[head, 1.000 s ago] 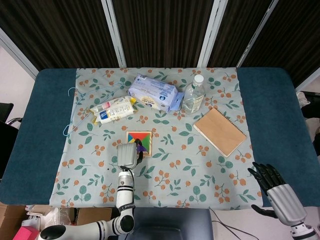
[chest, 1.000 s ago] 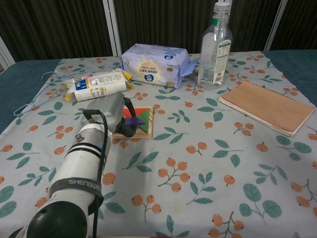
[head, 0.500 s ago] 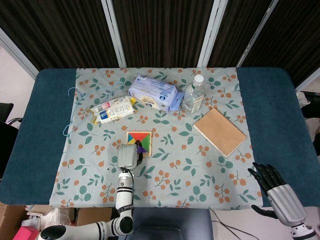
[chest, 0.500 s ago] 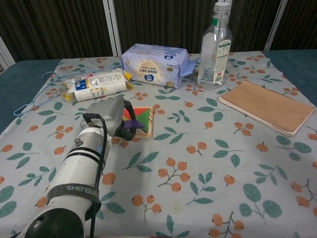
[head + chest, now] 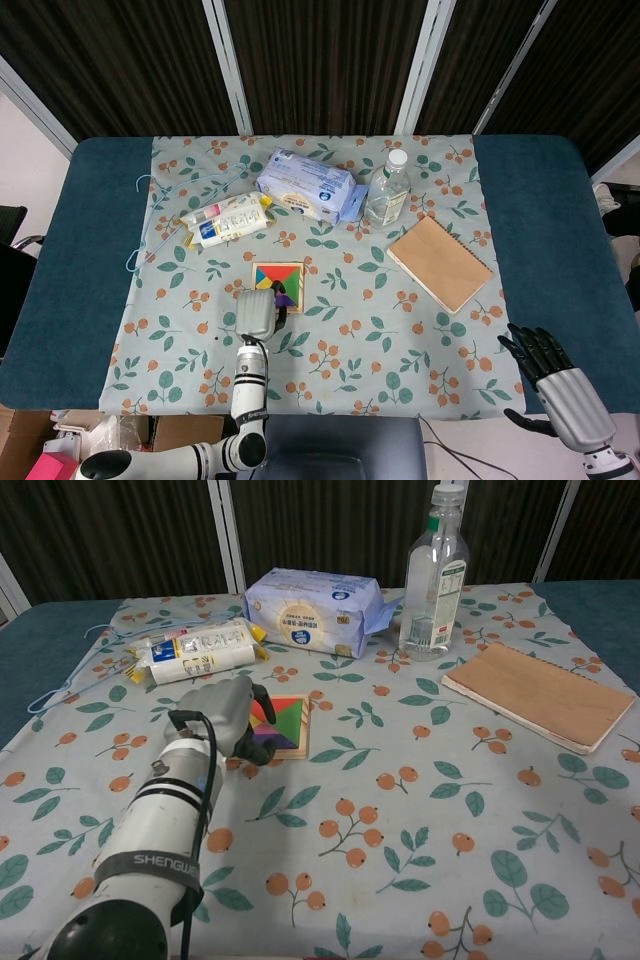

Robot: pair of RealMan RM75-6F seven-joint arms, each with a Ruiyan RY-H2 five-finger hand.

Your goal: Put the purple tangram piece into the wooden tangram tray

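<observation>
Touching purple piece, seemingly: left hand.

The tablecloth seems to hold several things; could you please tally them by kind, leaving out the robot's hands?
Puzzle tray: 1
Tissue pack: 1
Bottle: 1
Notebook: 1
Tube pack: 1
Blue hanger: 1
Total: 6

The left arm is a chunky white tube with black rings and "SHENGW" printed on a dark band (rest of the word is cut off). A black cable loops along it. The left hand has a grey shell with black fingers. The right hand has a ribbed silver back and black fingers.
</observation>
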